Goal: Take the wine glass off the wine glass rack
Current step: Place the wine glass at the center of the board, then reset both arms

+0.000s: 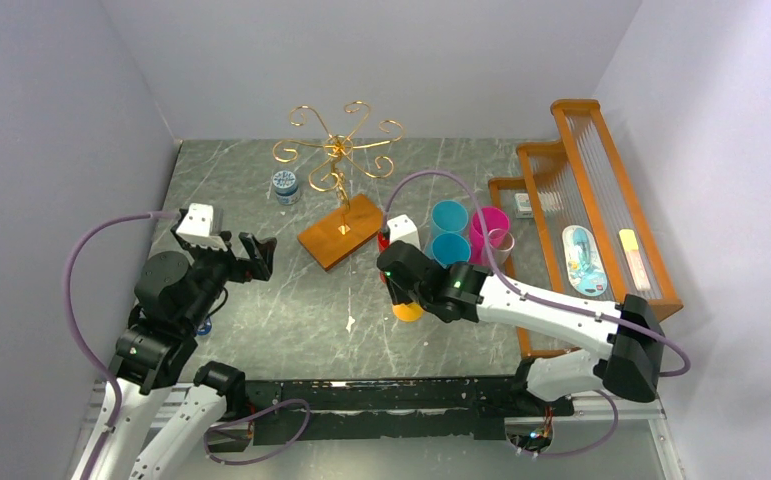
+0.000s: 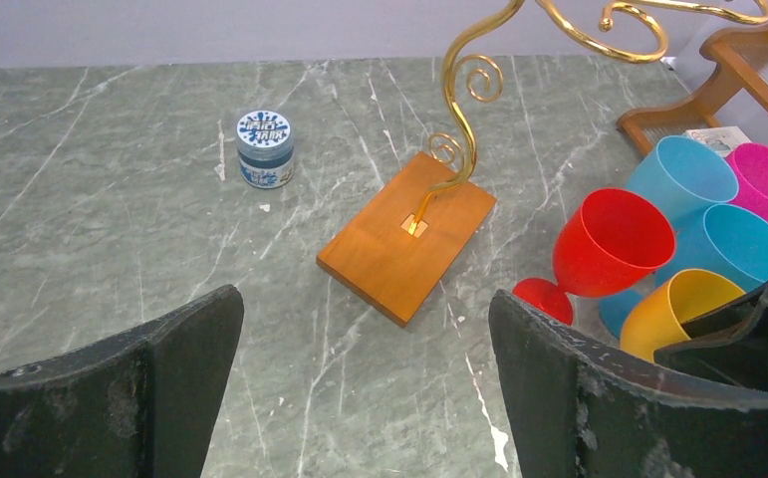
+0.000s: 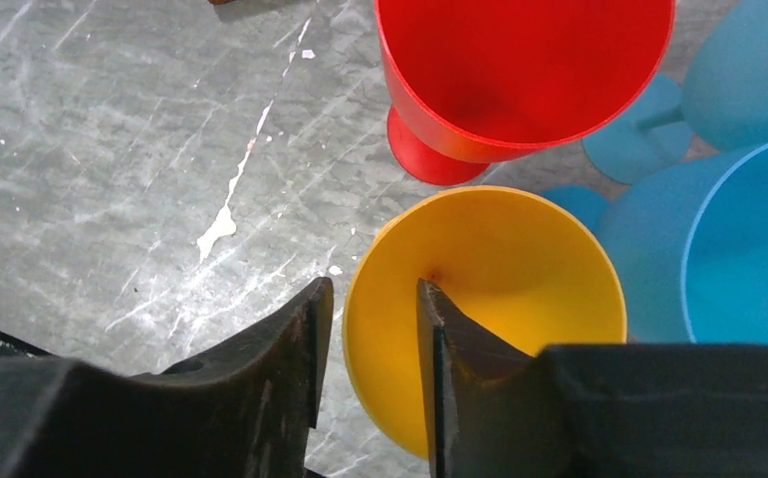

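Yellow wine glass (image 3: 499, 289) is off the wine glass rack (image 1: 341, 232) — down at the table beside the red glass (image 3: 519, 70) and the blue glasses (image 3: 748, 229); rack arms bare. Reads as the set-down step. Right gripper (image 3: 372, 299) straddles the rim, one finger inside, one outside, jaws part-open, not pinching. Glass stands upright, mouth up toward the right arm; foot shows in top view. Next: lift clear without snagging the rim. Left gripper (image 2: 365, 299) gapes wide, empty.

Can't see most of yellow wine glass (image 1: 407, 311) in top view, hid under right arm (image 1: 541, 300). Can't read label on blue jar (image 1: 285, 185), far left. Can't ID items on orange frame (image 1: 575, 105), too small. Loses wine glass rack (image 2: 409, 249) top to pic edge, left wrist view.
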### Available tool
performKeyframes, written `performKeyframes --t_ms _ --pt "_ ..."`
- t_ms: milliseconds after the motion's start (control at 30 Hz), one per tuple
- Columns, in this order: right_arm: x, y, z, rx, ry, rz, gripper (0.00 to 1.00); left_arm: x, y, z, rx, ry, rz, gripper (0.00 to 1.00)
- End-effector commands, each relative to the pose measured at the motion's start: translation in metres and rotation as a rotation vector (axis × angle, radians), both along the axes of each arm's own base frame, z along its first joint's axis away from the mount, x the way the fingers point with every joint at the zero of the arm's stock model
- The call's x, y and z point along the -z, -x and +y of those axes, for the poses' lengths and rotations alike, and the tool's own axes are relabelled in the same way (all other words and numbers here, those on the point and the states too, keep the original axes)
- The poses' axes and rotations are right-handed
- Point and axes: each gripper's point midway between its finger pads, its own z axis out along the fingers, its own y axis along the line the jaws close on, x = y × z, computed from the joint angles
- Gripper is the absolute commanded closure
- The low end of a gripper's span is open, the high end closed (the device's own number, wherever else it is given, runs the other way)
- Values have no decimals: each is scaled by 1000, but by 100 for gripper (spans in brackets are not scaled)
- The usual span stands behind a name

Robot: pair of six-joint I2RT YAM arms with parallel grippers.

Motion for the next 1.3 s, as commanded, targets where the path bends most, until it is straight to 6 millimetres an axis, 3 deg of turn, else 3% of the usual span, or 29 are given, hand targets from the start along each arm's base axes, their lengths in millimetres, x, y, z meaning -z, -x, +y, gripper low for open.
performKeyframes --t_ms 0,133,267,467,667,833,933,1000,1133,1267 --pt "-23 1 2 -3 -67 -21 57 -11 2 -5 37 -8 -19 3" --pt "-37 1 4 -10 -99 -36 55 -8 -1 2 -9 -3 17 3" --pt "-55 2 5 -23 -134 -50 46 -13 -1 2 -12 -3 9 3" --pt "-102 3 6 -68 -249 -140 41 -14 2 12 -62 -15 47 3" --pt "-160 -36 -49 118 -209 -400 30 3 -10 13 -57 -134 152 3" --pt "-193 -80 -85 238 -205 -429 25 9 -29 17 -122 -173 247 3" --pt "-213 -112 -100 273 -281 -382 23 -6 -39 18 -160 -141 227 3" --pt "-233 -131 -112 293 -346 -368 20 -28 -43 23 -202 -124 187 3" --pt "-258 -154 -125 317 -387 -366 1 -62 -55 29 -234 -160 181 3" --pt "-268 -160 -130 311 -384 -356 0 -84 -70 42 -299 -184 156 3"
